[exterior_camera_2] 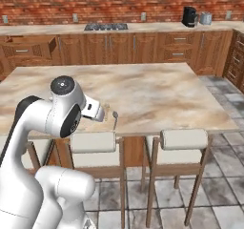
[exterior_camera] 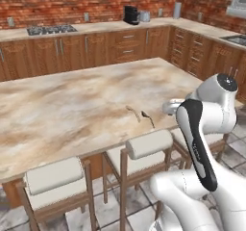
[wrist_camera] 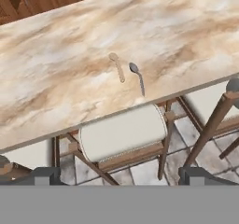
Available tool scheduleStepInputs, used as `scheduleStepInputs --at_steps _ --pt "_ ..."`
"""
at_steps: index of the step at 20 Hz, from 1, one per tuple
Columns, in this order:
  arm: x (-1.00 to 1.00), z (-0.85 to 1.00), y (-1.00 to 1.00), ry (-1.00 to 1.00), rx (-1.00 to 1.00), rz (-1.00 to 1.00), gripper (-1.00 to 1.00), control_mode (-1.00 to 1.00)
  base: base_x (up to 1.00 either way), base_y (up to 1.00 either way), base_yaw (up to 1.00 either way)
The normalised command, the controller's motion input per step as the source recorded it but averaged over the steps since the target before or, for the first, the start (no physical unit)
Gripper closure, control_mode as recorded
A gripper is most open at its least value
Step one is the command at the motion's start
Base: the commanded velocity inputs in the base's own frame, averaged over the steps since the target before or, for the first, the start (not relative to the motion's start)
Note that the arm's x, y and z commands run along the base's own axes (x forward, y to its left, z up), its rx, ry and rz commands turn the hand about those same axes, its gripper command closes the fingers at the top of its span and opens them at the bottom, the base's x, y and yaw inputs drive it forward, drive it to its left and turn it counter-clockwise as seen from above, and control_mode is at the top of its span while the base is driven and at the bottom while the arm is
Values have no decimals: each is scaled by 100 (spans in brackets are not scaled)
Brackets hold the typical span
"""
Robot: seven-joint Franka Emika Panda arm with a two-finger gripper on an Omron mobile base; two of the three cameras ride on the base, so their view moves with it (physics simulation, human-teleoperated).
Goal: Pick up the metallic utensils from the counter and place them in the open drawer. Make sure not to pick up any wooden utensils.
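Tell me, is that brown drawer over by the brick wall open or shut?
Open. The drawer juts out from the cabinet row, its front standing forward of the neighbouring fronts. Whether it holds anything cannot be told.

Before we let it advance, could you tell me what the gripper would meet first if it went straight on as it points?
Probably the stool cushion below the counter edge, not the spoon; depth is unclear.

Spoon (exterior_camera_2: 115, 118) on counter (exterior_camera_2: 157, 92), near front edge.
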Motion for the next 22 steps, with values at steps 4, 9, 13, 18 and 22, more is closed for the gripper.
scheduleStepInputs --at_steps 4,9,13,18,22 --pt "0 0 0 0 0 0 -100 100 31 -64 33" --pt "0 0 0 0 0 0 -100 100 52 -54 25" --pt "0 0 0 0 0 0 -100 100 85 -1 1" --pt "0 0 0 0 0 0 -100 100 69 0 0" --pt "0 0 0 0 0 0 -100 100 52 0 0"
